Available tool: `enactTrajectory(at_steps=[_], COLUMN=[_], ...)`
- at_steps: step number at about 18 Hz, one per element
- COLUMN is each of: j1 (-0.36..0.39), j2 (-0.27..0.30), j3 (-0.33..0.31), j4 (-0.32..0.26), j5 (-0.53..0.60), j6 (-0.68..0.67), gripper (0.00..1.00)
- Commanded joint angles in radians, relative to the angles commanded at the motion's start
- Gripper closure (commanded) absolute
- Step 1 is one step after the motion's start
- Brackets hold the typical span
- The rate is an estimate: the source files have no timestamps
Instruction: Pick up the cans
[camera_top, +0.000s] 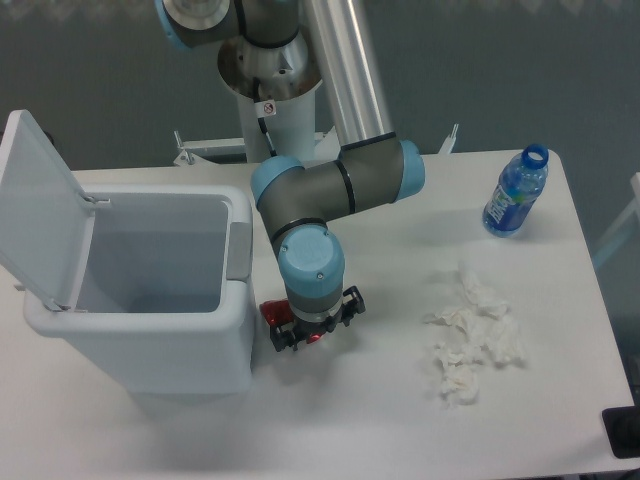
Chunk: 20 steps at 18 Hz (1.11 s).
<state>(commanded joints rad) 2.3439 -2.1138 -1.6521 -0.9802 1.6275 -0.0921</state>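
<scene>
A white table (400, 400) before a dark grey wall; at centre frame the gripper (316, 333) hangs over the red can (272, 313), its grip hidden, beside an open white bin (150, 330).

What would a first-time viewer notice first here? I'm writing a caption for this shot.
The arm reaches down at centre, its end effector right over a red can beside the open white bin. To the right lie crumpled tissues, and a blue-labelled bottle stands near the table's far right corner.
</scene>
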Motion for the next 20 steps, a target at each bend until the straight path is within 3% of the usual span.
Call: enactTrajectory(at_steps=[3,6,20], j1=[0.000,0.002,0.006], j2=[0.000,0.002,0.005], j3=[0.002,0.003,0.003], j4=[-0.003,-0.003,-0.003], j5=[0.002,0.002,0.005], j6=[0.003,0.003,0.048], gripper=[0.18,0.26,0.49])
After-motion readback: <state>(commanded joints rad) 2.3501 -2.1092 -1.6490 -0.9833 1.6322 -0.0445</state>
